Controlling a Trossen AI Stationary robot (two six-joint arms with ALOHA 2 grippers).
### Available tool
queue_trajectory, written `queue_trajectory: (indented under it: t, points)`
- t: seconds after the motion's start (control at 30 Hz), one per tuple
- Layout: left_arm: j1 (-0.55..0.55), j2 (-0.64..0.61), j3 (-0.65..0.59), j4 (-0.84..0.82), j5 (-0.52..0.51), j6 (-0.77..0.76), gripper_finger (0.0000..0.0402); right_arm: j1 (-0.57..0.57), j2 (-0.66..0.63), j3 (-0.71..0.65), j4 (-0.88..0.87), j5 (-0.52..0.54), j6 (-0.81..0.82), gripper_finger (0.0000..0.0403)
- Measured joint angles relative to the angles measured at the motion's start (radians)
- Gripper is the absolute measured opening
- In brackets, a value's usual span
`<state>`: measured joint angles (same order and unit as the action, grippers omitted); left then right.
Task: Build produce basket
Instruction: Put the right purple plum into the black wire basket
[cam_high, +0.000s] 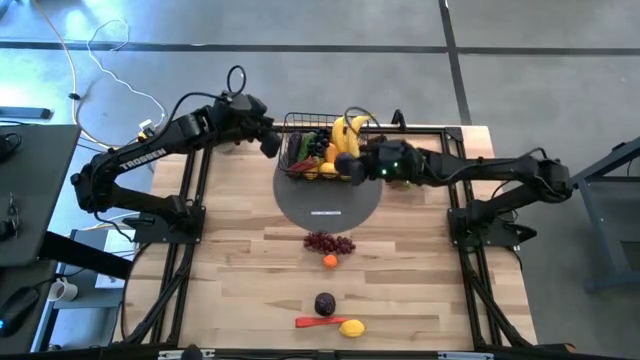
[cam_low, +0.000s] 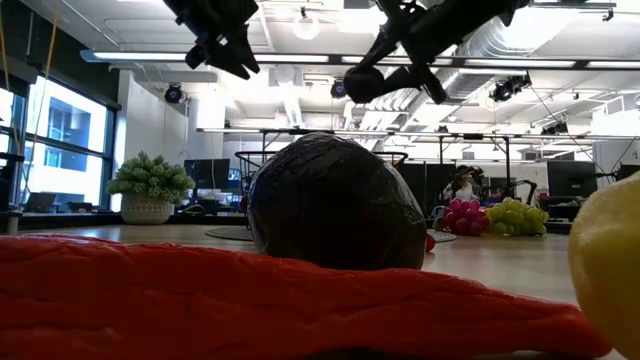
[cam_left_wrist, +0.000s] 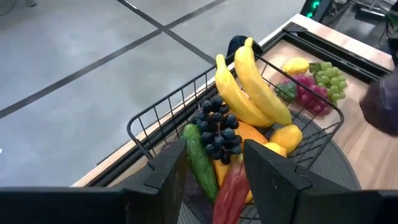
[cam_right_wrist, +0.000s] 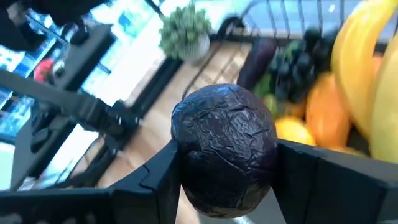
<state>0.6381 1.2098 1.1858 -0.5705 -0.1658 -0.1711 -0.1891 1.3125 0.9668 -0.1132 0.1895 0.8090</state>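
Your basket (cam_high: 318, 150) sits at the table's (cam_high: 240, 260) far edge, on the rear part of a grey round disc (cam_high: 330, 205). It is heaped already: bananas (cam_left_wrist: 249, 87), dark grapes (cam_left_wrist: 217, 127), a cucumber (cam_left_wrist: 200, 158), a red chilli (cam_left_wrist: 233, 186) and orange and yellow fruit crowd it, so little room shows between them. Toward the near edge you have loose produce: red grapes (cam_high: 329, 242) and a small orange (cam_high: 330, 261) mid-table, then a dark plum (cam_high: 325, 303), another red chilli (cam_high: 318, 322) and a lemon (cam_high: 352, 327).

Your right gripper (cam_right_wrist: 227, 158) hangs just right of the basket, fingers clamped on a dark wrinkled plum (cam_right_wrist: 225, 146), the arm stretched in low from the right edge. Your left gripper (cam_left_wrist: 214, 165) hovers at the basket's left side, fingers parted and holding nothing, arm reaching in from the left edge.
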Motion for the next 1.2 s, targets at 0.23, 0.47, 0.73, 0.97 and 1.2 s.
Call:
queue_trajectory:
  t: [0.23, 0.47, 0.73, 0.97, 1.2]
  points:
    - [0.013, 0.003, 0.0, 0.0, 0.0, 0.0, 0.0147, -0.09, 0.002, 0.0, 0.05, 0.001, -0.13, 0.0171]
    - [0.013, 0.004, 0.0, 0.0, 0.033, 0.001, 0.0147, -0.135, 0.064, 0.0, 0.048, -0.009, -0.152, 0.0177]
    - [0.013, 0.003, 0.0, 0.0, 0.034, 0.0, 0.0147, -0.134, 0.145, 0.0, 0.041, -0.056, -0.208, 0.0178]
    - [0.009, 0.003, 0.0, -0.001, 0.035, 0.0, 0.0147, -0.147, 0.182, 0.0, 0.016, -0.054, -0.238, 0.0179]
    - [0.009, 0.003, 0.0, -0.001, 0.077, 0.0, 0.0147, -0.171, 0.182, 0.0, -0.017, -0.068, -0.298, 0.0182]
